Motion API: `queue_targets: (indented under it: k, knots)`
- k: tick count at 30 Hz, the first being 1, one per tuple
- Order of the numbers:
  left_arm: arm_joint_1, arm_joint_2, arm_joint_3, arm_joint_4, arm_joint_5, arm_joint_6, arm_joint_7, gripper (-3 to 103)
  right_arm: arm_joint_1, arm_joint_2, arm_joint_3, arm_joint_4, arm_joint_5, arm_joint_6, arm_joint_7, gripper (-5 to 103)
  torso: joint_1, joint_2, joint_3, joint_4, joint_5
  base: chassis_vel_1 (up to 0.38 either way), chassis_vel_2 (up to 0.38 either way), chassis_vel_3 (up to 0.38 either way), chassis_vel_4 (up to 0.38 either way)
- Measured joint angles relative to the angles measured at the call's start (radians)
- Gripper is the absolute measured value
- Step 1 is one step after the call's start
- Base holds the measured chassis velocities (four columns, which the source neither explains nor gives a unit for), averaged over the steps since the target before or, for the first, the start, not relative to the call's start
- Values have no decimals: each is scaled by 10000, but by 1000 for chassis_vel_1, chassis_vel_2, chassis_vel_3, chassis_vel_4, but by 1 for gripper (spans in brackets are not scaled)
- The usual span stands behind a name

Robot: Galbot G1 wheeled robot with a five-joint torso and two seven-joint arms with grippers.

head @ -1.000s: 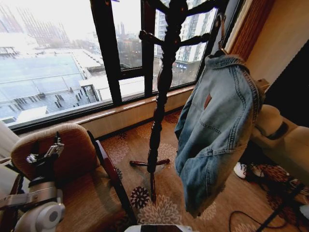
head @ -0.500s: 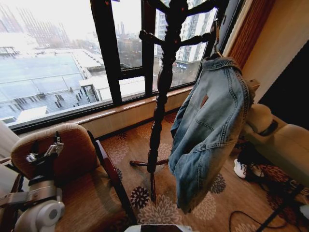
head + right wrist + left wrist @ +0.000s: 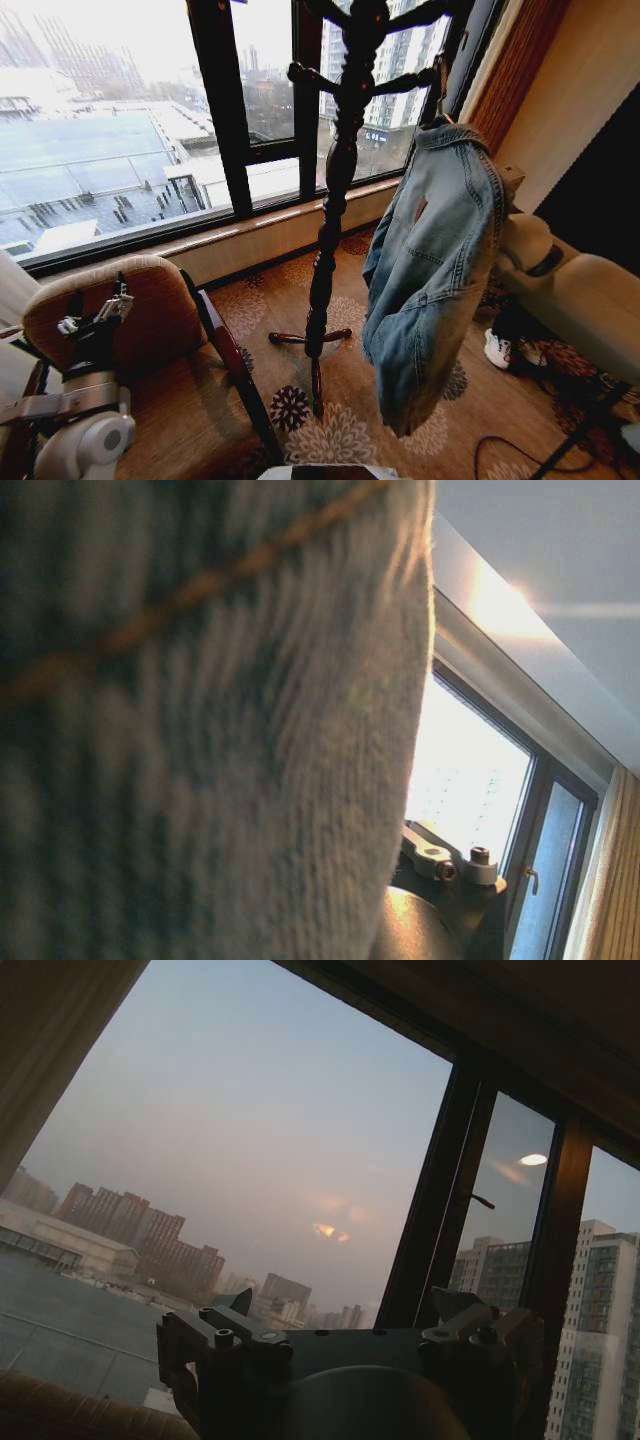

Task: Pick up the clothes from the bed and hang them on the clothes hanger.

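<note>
The clothes, a light blue denim jacket (image 3: 430, 270), hang in the air right of a dark wooden coat stand (image 3: 335, 200). Above the collar shows the thin metal hook of the clothes hanger (image 3: 440, 92), close to an upper peg of the stand; whether it rests on the peg I cannot tell. My right arm (image 3: 560, 280) reaches in behind the jacket. Denim cloth (image 3: 200, 730) lies right against my right gripper (image 3: 445, 870). My left gripper (image 3: 95, 318) is parked low at the left, open and holding nothing (image 3: 342, 1312). The bed is out of view.
A brown armchair (image 3: 150, 300) stands at lower left beside my left arm. Tall dark-framed windows (image 3: 225, 100) run behind the stand, whose feet spread over patterned carpet (image 3: 330, 430). A white shoe (image 3: 500, 350) and a black cable (image 3: 500, 445) lie on the floor at right.
The jacket has swung left toward the stand's upper peg, turning as it went, and my right arm has followed it left. The left arm has not moved.
</note>
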Motion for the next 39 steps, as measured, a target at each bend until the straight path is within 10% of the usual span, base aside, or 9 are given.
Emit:
queue_targets:
  k: [39]
  knots:
    - [156,-98,-87,-199,-4,-12,34,100,40,119,-74,-165,-123,120,-318,15,-2,0,-1,0,0,0,0,0,0]
